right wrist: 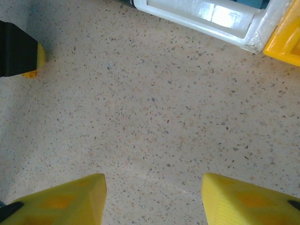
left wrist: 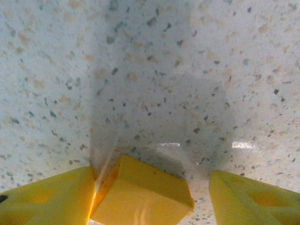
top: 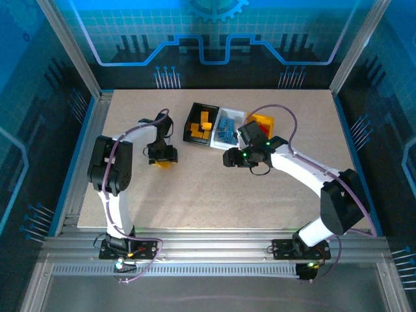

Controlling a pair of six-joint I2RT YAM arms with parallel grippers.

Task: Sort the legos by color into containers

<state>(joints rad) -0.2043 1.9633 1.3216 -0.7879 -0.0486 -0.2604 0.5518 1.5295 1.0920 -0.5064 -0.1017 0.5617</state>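
Observation:
A yellow-orange lego (left wrist: 140, 197) lies on the speckled table between the fingers of my left gripper (left wrist: 151, 187). It touches the left finger (left wrist: 47, 201), and a gap separates it from the right finger (left wrist: 253, 201). From above, the left gripper (top: 162, 158) points down at this brick, left of the bins. The black container (top: 188, 127) holds yellow-orange legos, the white one (top: 229, 110) holds blue legos, and the yellow one (top: 263, 119) is partly hidden by the right arm. My right gripper (right wrist: 152, 187) hangs open over bare table, just in front of the white bin (right wrist: 201, 14).
The three bins sit joined in a row at the back middle of the table (top: 214, 195). In the right wrist view the yellow bin's corner (right wrist: 283, 42) is at the top right and the left gripper's black body (right wrist: 16, 49) at the far left.

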